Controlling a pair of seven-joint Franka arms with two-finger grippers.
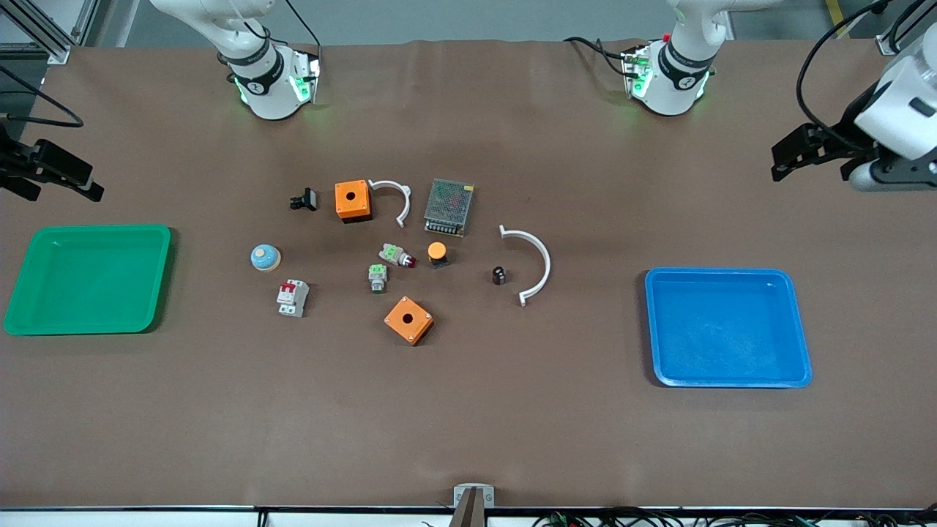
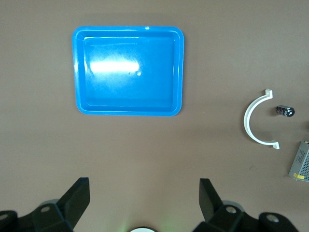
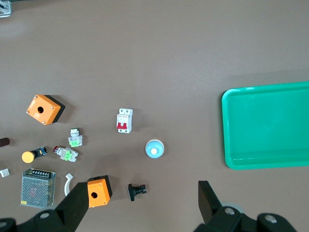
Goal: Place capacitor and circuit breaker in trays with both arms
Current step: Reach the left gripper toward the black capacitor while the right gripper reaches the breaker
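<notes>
The capacitor (image 1: 499,275), a tiny black cylinder, stands on the table beside a large white curved clip (image 1: 538,263); it also shows in the left wrist view (image 2: 285,110). The circuit breaker (image 1: 293,298), white-grey with red toggles, lies toward the green tray (image 1: 88,329) and shows in the right wrist view (image 3: 124,120). My left gripper (image 1: 777,165) is open and empty, up in the air at the left arm's end of the table; its wrist view (image 2: 144,193) looks at the blue tray (image 2: 128,112). My right gripper (image 1: 91,184) is open and empty, up at the right arm's end (image 3: 142,198).
The blue tray (image 1: 728,380) lies toward the left arm's end. Among the parts are two orange boxes (image 1: 353,200) (image 1: 408,320), a mesh power supply (image 1: 449,207), an orange-capped button (image 1: 438,253), two green-topped grey parts (image 1: 377,278), a blue dome (image 1: 265,257) and a black clip part (image 1: 304,199).
</notes>
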